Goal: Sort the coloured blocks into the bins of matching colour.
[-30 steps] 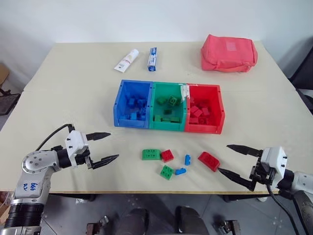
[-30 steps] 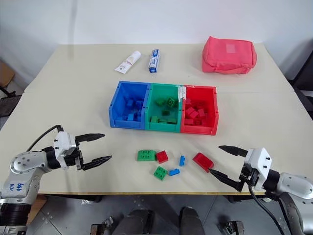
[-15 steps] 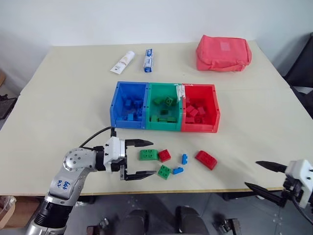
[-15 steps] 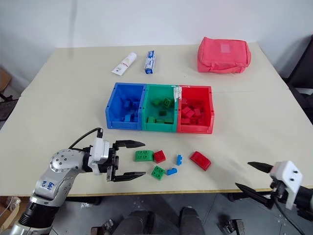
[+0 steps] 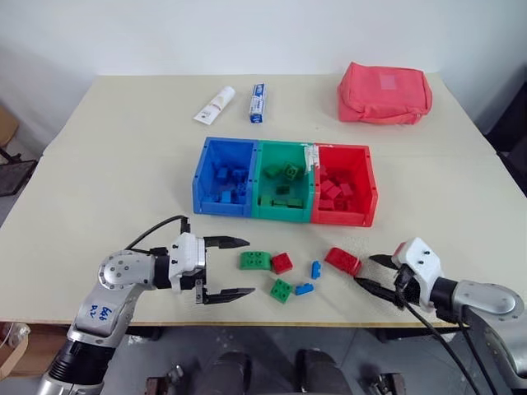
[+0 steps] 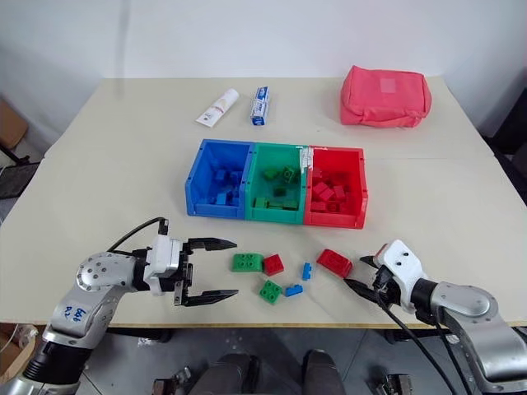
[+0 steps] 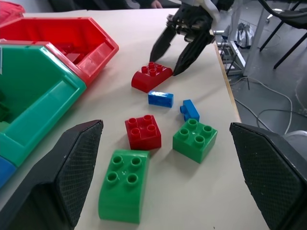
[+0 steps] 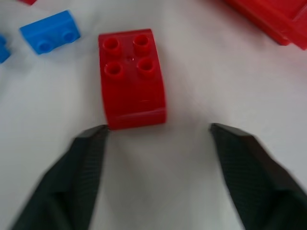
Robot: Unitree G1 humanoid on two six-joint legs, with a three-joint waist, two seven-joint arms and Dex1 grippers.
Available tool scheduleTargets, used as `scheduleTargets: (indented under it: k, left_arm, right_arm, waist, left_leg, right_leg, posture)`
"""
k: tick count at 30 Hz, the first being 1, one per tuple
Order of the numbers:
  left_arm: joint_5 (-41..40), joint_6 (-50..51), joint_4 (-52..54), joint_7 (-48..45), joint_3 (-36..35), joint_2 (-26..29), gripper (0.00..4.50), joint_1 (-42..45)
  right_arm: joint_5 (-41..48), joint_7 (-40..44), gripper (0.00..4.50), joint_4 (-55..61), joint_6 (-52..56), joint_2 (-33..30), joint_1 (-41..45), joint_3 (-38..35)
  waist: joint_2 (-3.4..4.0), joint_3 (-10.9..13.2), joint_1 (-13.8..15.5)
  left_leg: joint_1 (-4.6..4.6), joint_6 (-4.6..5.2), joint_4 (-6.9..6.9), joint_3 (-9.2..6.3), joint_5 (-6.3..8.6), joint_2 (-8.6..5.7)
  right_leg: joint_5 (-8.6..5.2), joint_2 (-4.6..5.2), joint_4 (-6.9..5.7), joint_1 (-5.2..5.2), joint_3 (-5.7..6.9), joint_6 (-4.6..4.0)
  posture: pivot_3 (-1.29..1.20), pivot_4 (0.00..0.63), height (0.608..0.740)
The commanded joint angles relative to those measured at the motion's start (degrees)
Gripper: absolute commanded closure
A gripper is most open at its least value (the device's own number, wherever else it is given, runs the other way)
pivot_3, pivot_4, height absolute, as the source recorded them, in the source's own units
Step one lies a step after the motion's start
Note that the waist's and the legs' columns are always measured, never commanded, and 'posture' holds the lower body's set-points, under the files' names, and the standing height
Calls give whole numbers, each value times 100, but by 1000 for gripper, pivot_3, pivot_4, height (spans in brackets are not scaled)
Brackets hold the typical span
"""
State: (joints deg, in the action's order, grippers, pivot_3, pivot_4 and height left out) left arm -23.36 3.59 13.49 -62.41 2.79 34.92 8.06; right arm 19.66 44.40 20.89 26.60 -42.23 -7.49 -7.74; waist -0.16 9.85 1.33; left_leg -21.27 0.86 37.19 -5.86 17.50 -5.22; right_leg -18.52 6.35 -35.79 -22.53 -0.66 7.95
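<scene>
**Both hands low at the loose blocks**

Right hand (image 5: 372,274) sits low on the surface at the near edge, fingers spread, with the long red block (image 5: 342,260) lying just beyond its fingertips; in the right wrist view that block (image 8: 132,78) sits ahead of the gap between the two fingers, one corner right by a fingertip, not clamped. Left hand (image 5: 234,267) is over on the other side of the loose pile, pointing across toward it, fingers wide apart and nothing between them.

Between the two hands lies the scatter: a long green block (image 5: 254,260) touching a small red block (image 5: 282,262), a square green block (image 5: 280,290) nearer the edge, and two small blue blocks (image 5: 310,278) beside it. From the left wrist view the whole group spreads out in front of the open fingers, the green ones closest.

Behind them stand the bins (image 5: 285,216) in a row, blue, green and red from the robot's left to right, each already carrying blocks of its own colour. At the far side of the surface (image 5: 107,164) rest a white tube, a small blue-and-white box and a red fabric pouch (image 5: 384,92), well apart from the sorting.
</scene>
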Motion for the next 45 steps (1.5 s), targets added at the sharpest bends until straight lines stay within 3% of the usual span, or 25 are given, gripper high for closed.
scheduleTargets:
  k: [1,2,8,14,27,35,39,45]
  left_arm:
    - [-2,-112,226,40,-101,51,0,-57]
    - [-4,-124,215,36,-97,54,0,-60]
    - [12,-181,124,-6,-16,23,0,16]
    - [37,-230,17,-83,30,26,0,88]
    - [37,-286,47,-141,-34,74,0,56]
    - [57,-328,-10,-109,-75,75,0,58]
    - [81,-360,-37,-93,-41,43,0,78]
    - [80,-364,-53,-101,-48,62,0,80]
  right_arm:
    - [8,-71,2599,147,139,51,-61,96]
    - [44,-57,2923,214,172,26,-86,56]
    - [76,361,2923,43,-116,-396,-205,-386]
    - [16,805,1128,-388,-759,-603,225,-432]
    - [-250,1284,1128,-1322,-793,-363,1495,737]
    - [189,1333,1128,-921,30,-447,1528,521]
    - [601,1091,1128,-193,719,-321,1355,497]
    - [337,441,1128,-28,868,-136,1302,585]
  waist:
    - [0,0,-18]
    - [0,0,-15]
    - [0,0,20]
    - [0,0,-6]
    - [0,1,-4]
    - [0,1,6]
    - [1,1,8]
    - [1,1,7]
  left_leg:
    - [3,0,-1,4,0,0]
    - [5,0,-1,4,0,0]
    - [2,3,0,3,1,-3]
    - [1,5,-1,3,1,-2]
    - [-2,3,-2,3,2,-1]
    - [-4,3,-3,0,2,-1]
    - [-4,2,-5,-1,2,1]
    - [-4,3,-3,0,3,-1]
  right_leg:
    - [0,0,-2,0,-3,0]
    - [0,0,-3,0,-3,0]
    - [0,2,-1,1,-1,0]
    - [0,2,2,1,2,0]
    - [0,2,5,-3,3,0]
    - [0,3,6,-3,5,0]
    - [0,3,7,-4,5,0]
    - [0,4,9,-3,5,0]
  posture:
    - [0,150,740]
    - [0,150,740]
    - [0,150,740]
    - [0,150,740]
    - [0,150,740]
    - [0,150,740]
    - [0,150,740]
    - [0,150,740]
